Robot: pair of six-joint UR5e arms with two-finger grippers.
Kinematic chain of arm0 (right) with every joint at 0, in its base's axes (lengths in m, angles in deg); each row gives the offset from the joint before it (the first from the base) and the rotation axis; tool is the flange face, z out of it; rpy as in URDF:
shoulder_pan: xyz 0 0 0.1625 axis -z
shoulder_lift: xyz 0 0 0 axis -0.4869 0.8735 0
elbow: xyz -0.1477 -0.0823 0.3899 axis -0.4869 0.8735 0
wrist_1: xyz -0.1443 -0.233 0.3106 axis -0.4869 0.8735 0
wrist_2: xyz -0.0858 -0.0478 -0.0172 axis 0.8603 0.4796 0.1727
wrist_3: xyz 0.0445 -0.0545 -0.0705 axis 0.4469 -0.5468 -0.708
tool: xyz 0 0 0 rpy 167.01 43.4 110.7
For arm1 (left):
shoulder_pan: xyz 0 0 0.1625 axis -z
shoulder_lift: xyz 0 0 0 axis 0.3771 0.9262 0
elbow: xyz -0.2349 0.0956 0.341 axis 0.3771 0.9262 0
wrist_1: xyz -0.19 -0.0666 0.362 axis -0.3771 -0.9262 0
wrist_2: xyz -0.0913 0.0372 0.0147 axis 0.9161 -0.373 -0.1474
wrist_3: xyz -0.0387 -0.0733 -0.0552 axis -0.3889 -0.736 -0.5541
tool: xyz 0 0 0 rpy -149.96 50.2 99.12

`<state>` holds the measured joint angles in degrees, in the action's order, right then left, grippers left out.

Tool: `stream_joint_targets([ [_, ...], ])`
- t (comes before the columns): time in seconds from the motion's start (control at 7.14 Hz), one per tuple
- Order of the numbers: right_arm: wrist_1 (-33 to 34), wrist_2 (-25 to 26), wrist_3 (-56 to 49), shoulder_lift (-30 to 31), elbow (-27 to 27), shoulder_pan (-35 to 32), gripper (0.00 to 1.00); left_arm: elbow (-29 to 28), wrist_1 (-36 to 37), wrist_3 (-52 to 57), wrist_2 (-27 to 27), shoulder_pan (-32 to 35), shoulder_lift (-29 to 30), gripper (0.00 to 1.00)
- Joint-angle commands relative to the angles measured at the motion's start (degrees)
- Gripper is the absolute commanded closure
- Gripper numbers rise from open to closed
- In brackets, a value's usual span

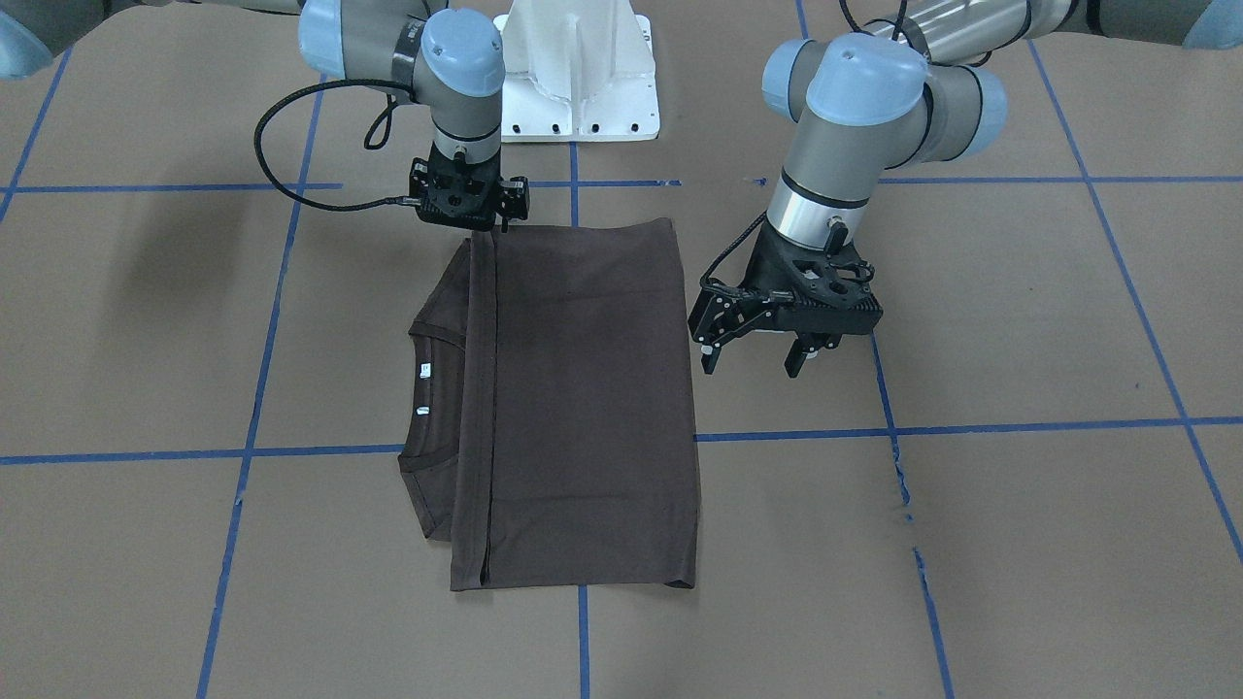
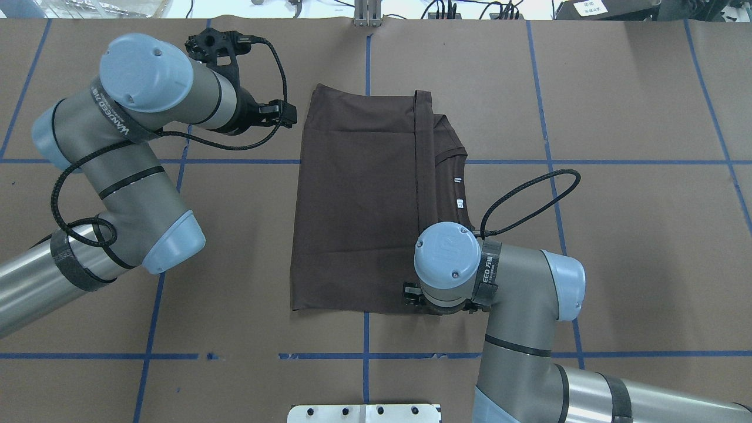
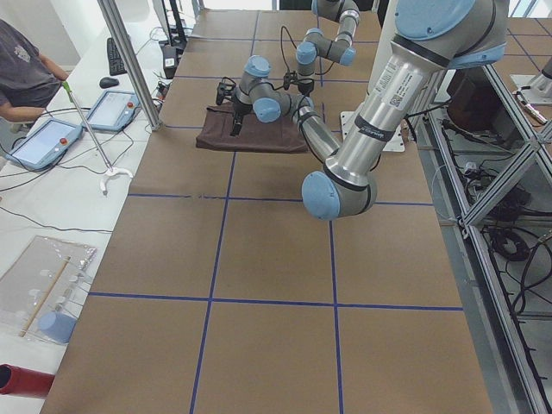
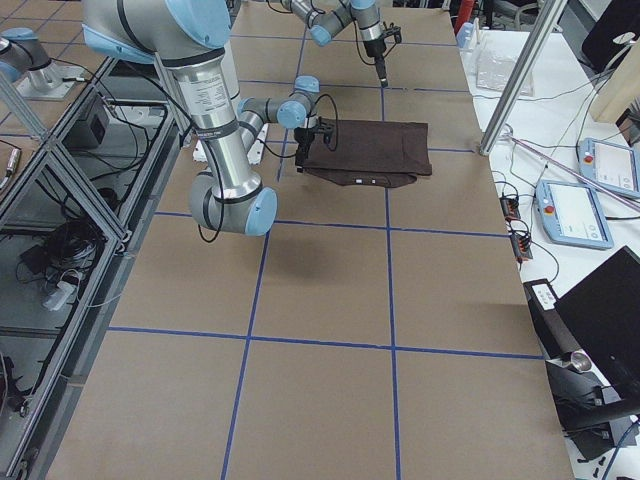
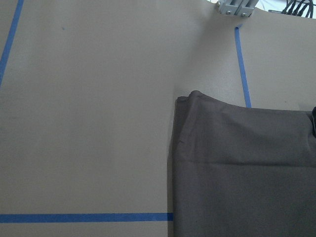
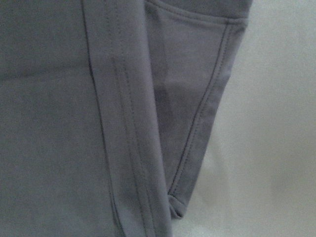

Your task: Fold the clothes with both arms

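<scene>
The front view shows the left gripper [image 1: 753,361], tilted beside the folded T-shirt [image 1: 583,388] on the table [image 1: 971,534], its fingers spread apart. The right gripper [image 1: 471,218] points straight down at the shirt's collar-side corner. Its wrist hides it from overhead, so I cannot tell its grip.

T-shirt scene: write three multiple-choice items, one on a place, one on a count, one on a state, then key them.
1. Where is the left tool?
A. Over the shirt's middle.
B. Beside the T-shirt, over bare table.
C. Over the pedestal.

2. How many white neck tags show?
A. None.
B. Two.
C. Five.

3. How is the left tool?
A. Open, empty.
B. Shut on a sleeve.
C. Shut on the hem.

Key:
1 B, it hangs past the shirt's edge.
2 B, two pale marks sit inside the collar.
3 A, its jaws stand apart with nothing between.
</scene>
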<state>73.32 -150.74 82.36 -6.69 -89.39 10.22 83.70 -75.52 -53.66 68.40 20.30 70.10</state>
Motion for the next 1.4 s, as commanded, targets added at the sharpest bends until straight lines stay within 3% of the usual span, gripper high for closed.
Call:
stream_joint_targets([
  [0.0,0.3,-1.2,0.0,0.2,0.1,0.0,0.00,0.0,0.0,0.0,0.0,0.0,0.0,0.00],
  [1.26,0.5,-1.3,0.1,5.1,-1.2,-3.3,0.00,-1.0,-3.3,-0.4,0.0,-0.2,0.1,0.00],
])
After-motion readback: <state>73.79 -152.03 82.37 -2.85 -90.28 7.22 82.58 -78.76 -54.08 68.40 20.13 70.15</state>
